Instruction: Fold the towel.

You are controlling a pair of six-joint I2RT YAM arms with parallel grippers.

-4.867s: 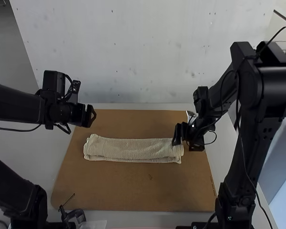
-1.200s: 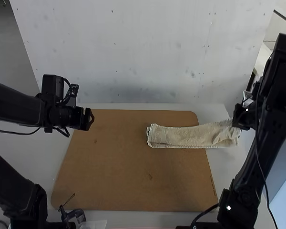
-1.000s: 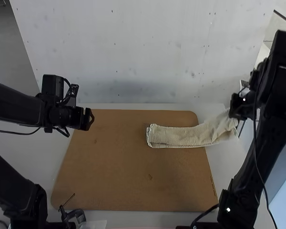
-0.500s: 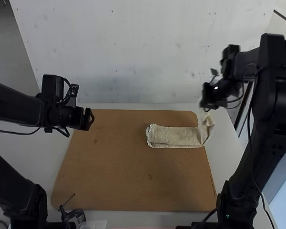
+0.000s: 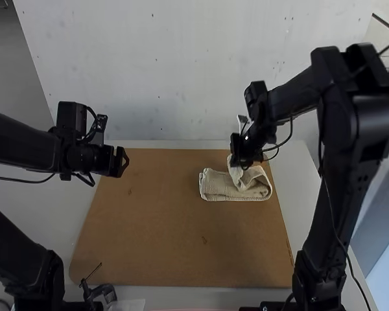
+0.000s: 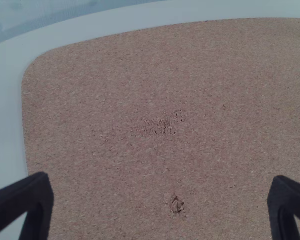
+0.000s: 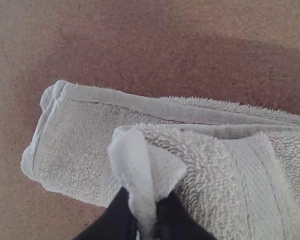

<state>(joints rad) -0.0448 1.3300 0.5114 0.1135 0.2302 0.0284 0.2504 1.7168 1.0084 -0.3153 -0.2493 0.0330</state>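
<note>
**Right gripper (image 5: 238, 159) holds a towel (image 5: 218, 185) end above the rest of the cloth**

The right gripper's fingers are closed on a bunched end of the towel, which puckers up between the dark tips in the right wrist view. From that grip, the pale cloth drops and doubles over itself, rounding into a loop on the gripper's right and toward the robot. Beneath the held end, the lower part lies as a flat, layered strip, running out past the gripper to its left. The strip rests on the brown board (image 5: 162, 240), whose rounded far right corner is just beside the gripper. Beyond the board's edge, farther right, is the white table (image 5: 301, 207).

Well apart, to the left of both the right gripper and the towel, the left gripper (image 5: 124, 162) hangs over the board's far left part. Its black fingers are spread wide in the left wrist view.
</note>
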